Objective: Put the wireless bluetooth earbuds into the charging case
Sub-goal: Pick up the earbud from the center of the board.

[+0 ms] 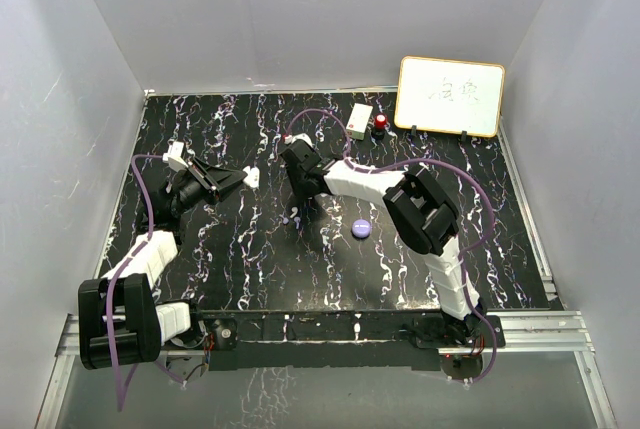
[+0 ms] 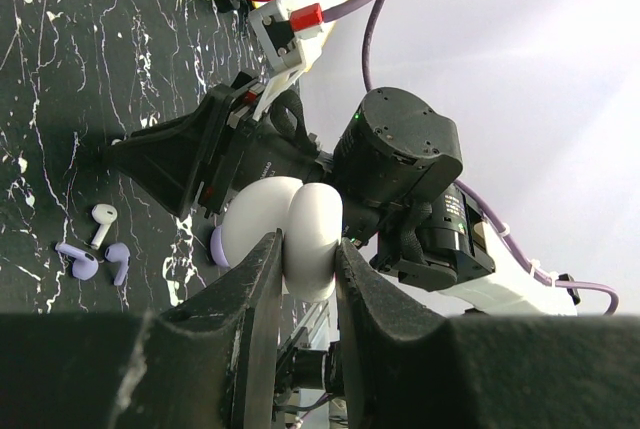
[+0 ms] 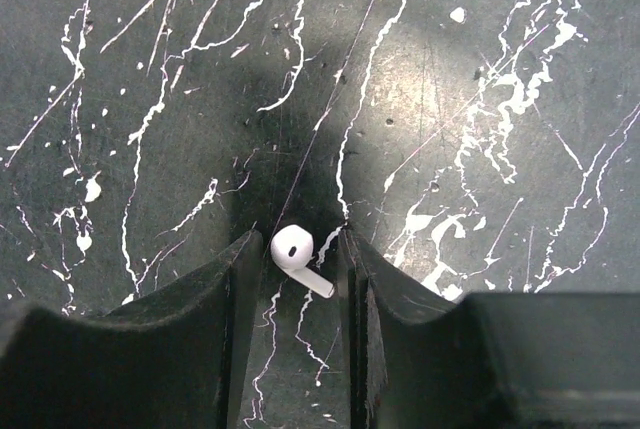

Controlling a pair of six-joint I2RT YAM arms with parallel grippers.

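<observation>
Now, at the lower centre of the right wrist view the white earbud (image 3: 294, 253) lies flat on the black, white-veined table (image 3: 450, 99). It is a glossy rounded head with a small dark opening and a short stem slanting toward the lower right. The right fingers (image 3: 225, 309) stand close on either side of it. A thin dark line shows at its left, and I cannot tell whether they are pinching it. In the lower middle of the left wrist view, the left fingers (image 2: 258, 299) are clenched on the white charging case (image 2: 295, 229), a smooth two-lobed shell held off the table. At the lower left of that view two purple earbuds (image 2: 80, 263) lie close together, with a white stemmed bud (image 2: 103, 217) just above them; I cannot tell whether it is the same white piece. From the top, a purple round case (image 1: 362, 228) sits near the centre of the table, just right of the right arm's tip.
</observation>
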